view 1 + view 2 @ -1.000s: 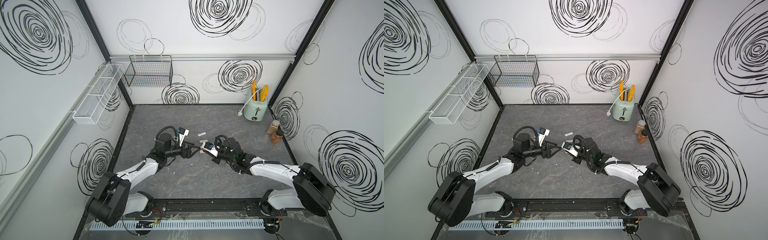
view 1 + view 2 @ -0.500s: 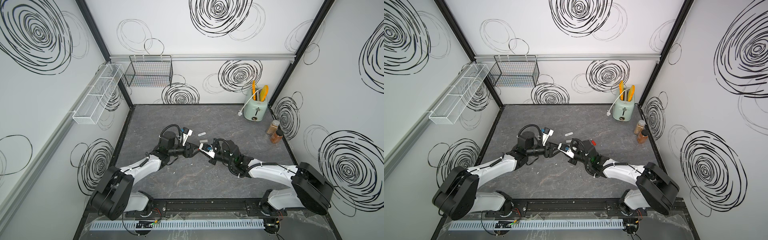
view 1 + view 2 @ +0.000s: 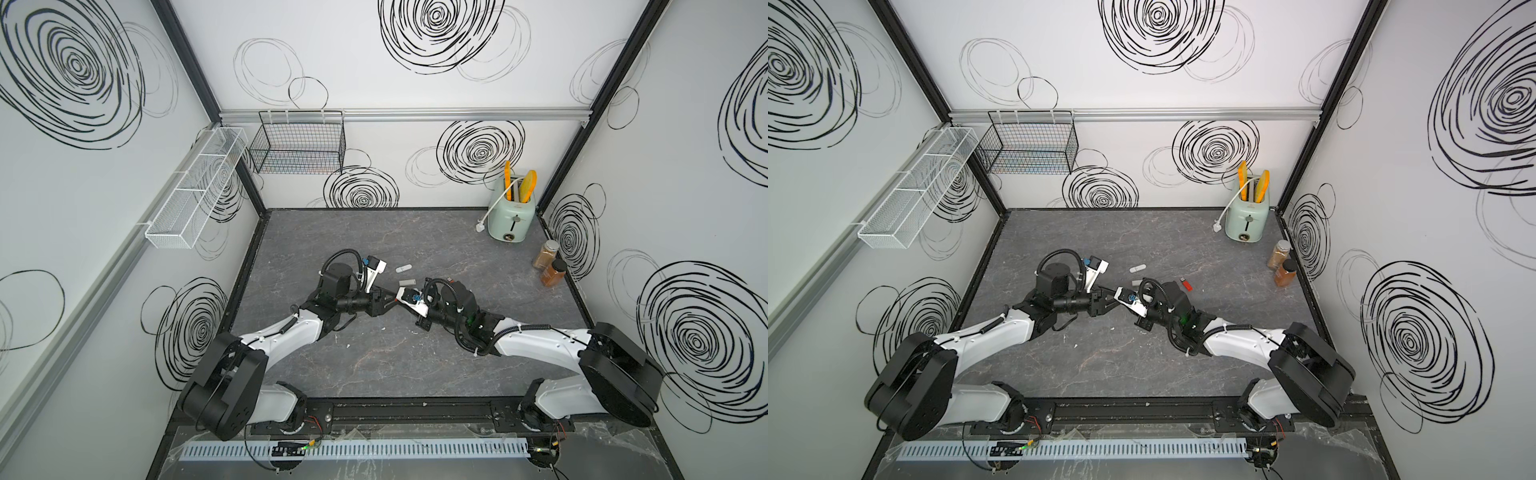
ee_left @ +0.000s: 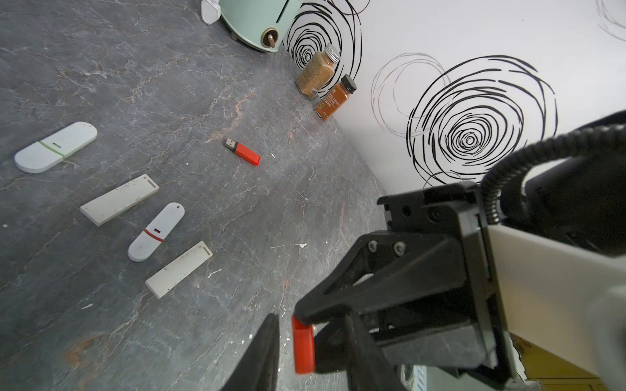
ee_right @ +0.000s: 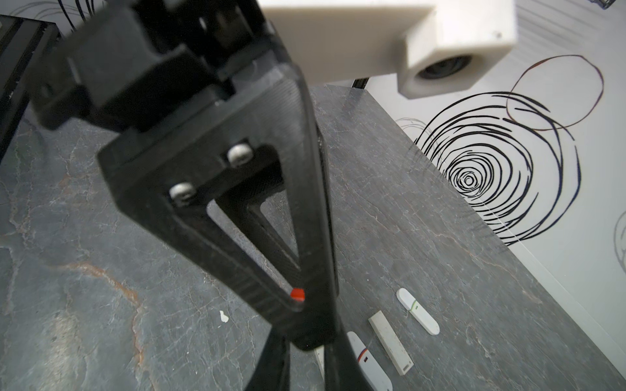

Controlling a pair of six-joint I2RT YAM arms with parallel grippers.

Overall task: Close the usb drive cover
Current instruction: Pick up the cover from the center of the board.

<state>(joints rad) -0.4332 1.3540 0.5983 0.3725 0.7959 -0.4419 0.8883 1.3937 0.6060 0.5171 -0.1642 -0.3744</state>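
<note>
Left arm has reached in. The left gripper (image 4: pixel 310 325) has narrowed and now straddles the small red plastic cap (image 4: pixel 302 345) without pinching it. The right gripper (image 5: pixel 305 325) pinches that cap. The uncapped red USB stick (image 4: pixel 242 152) lies on the table at 2 o'clock from them. Step: probably a cap handover. Next: left clamps squarely, then right lets go.

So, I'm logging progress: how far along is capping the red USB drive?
Done: right hand grips the red cap. In hand: left hand brackets it, not yet closed. Left: red drive lies uncapped, connector bare.
</note>
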